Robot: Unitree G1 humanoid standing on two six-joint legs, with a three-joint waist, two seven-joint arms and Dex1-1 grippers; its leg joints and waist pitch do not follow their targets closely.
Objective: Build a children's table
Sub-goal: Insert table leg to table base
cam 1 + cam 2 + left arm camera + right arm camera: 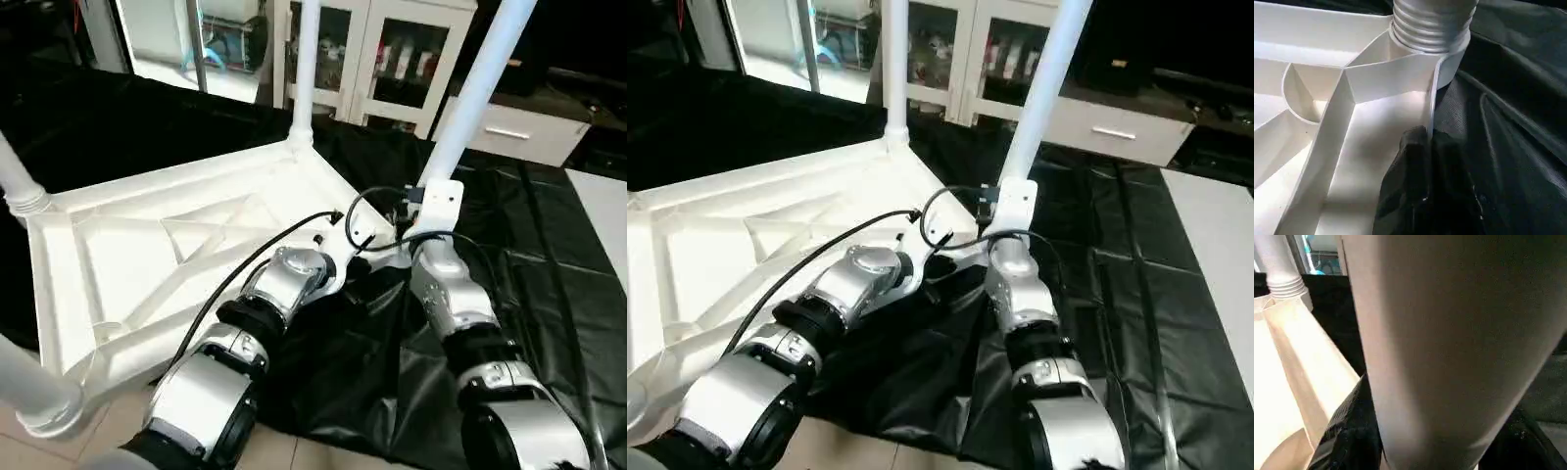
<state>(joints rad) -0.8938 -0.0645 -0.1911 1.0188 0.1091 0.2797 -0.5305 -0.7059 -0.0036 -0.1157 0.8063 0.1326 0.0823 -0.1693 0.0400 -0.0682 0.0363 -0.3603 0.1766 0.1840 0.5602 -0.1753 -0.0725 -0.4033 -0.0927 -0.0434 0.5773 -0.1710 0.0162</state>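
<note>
The white tabletop (147, 245) lies upside down, its X ribs facing up. One leg (306, 69) stands upright in the far corner socket. Two more legs (15, 176) (29, 382) sit in the left and near-left corners. A fourth leg (475, 98) leans over the right corner, and its threaded end (1431, 24) sits in that socket. My right gripper (1430, 440) is shut on this leg low down. My left gripper (1430, 142) is shut on the tabletop's rim (1432, 98) just beside that socket, one black finger on each side.
Black cloth (549, 284) covers the work table under and to the right of the tabletop. White cabinets (392, 59) and a drawer unit (519, 127) stand behind it. The tabletop's near-left corner overhangs the table edge above the floor (294, 450).
</note>
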